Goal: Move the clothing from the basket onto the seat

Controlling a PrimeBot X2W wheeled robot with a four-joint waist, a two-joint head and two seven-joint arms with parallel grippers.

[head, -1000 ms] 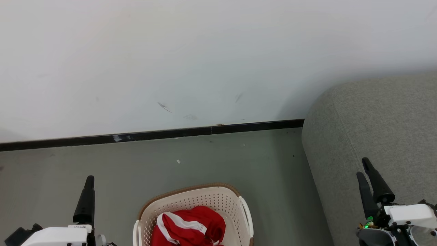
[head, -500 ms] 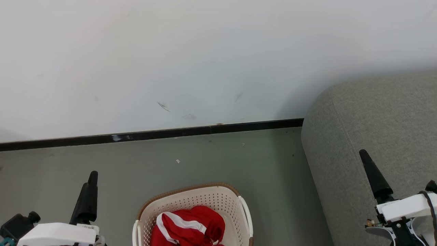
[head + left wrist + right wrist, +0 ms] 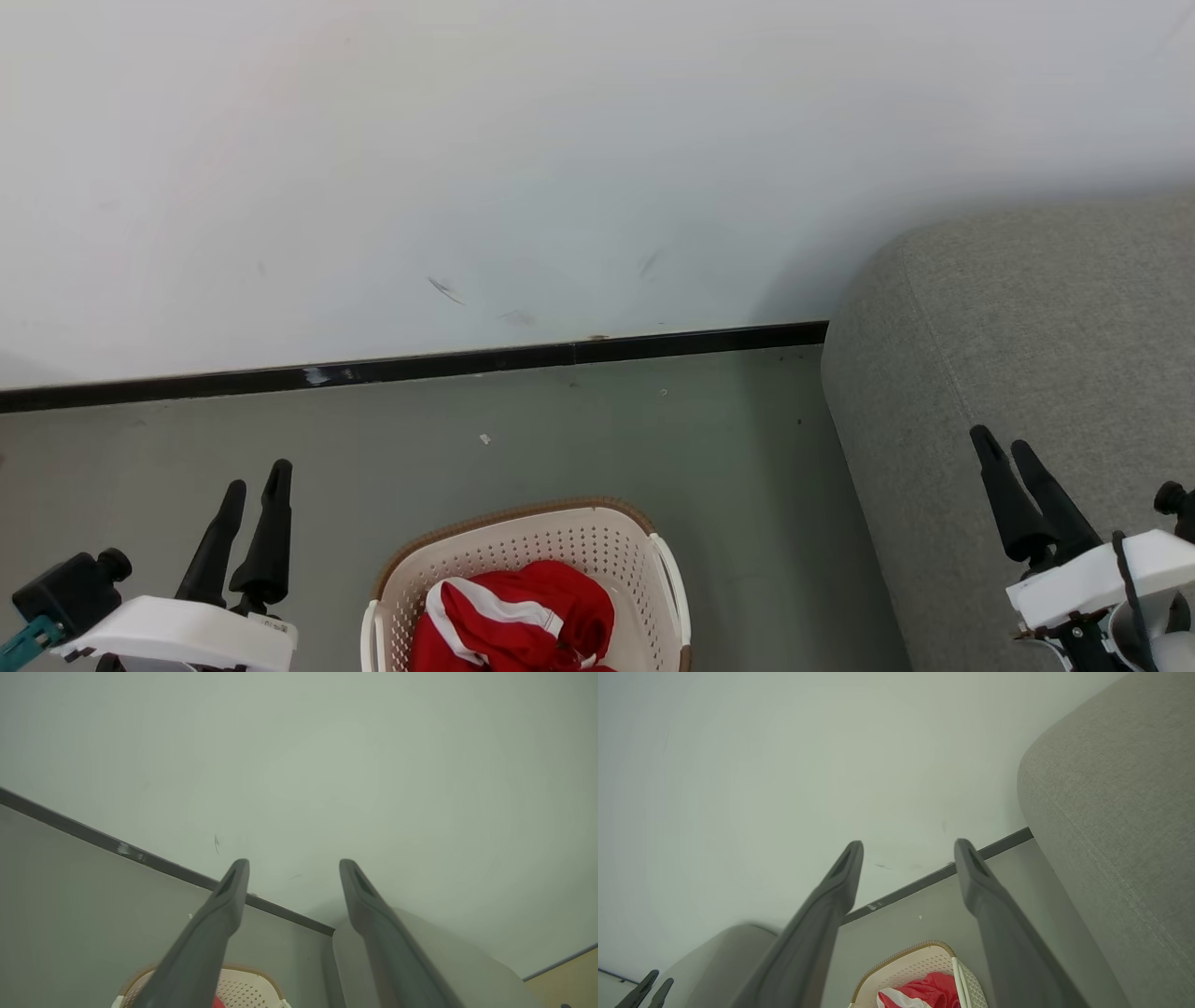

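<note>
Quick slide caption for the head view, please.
Left gripper and right gripper, both open, flank the basket of red clothing beside the grey sofa.

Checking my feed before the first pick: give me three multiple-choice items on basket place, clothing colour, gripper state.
1. The basket stands: A on the floor, left of the sofa; B on the sofa; C against the wall.
2. The clothing is: A blue; B red with white stripes; C black.
3. The left gripper and right gripper are: A shut; B open, empty; C holding clothing.
Key: 1A, floor lies between it and the sofa; 2B, red folds, white bands; 3B, fingers apart in both wrist views, nothing between.
</note>
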